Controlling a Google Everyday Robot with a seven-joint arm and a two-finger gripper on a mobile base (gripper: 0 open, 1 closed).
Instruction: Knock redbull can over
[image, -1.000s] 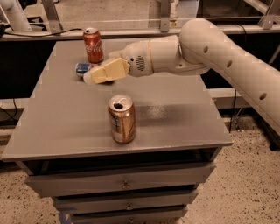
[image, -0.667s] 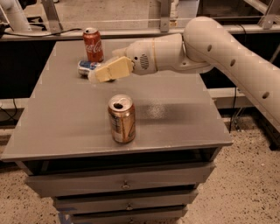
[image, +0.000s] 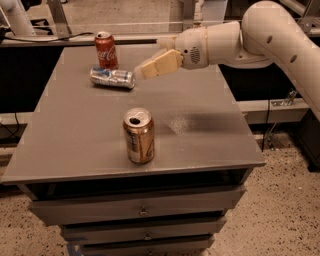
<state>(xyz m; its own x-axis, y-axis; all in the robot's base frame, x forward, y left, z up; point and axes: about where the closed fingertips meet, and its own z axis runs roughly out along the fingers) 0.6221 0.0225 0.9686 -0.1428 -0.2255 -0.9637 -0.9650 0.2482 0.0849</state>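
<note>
The slim silver-and-blue redbull can lies on its side on the grey table, at the back left, just in front of the upright red cola can. My gripper hangs above the table just right of the lying can, its cream fingers pointing left and down, a small gap between them and the can's end. It holds nothing that I can see. The white arm reaches in from the upper right.
A wider gold-brown can stands upright near the table's front edge, opened at the top. The table tops a drawer cabinet. A dark bench and metal frames run behind the table.
The gripper has drawn back to the right and up, away from the redbull can. The can, earlier mostly hidden behind the fingers, now lies in plain view on its side.
</note>
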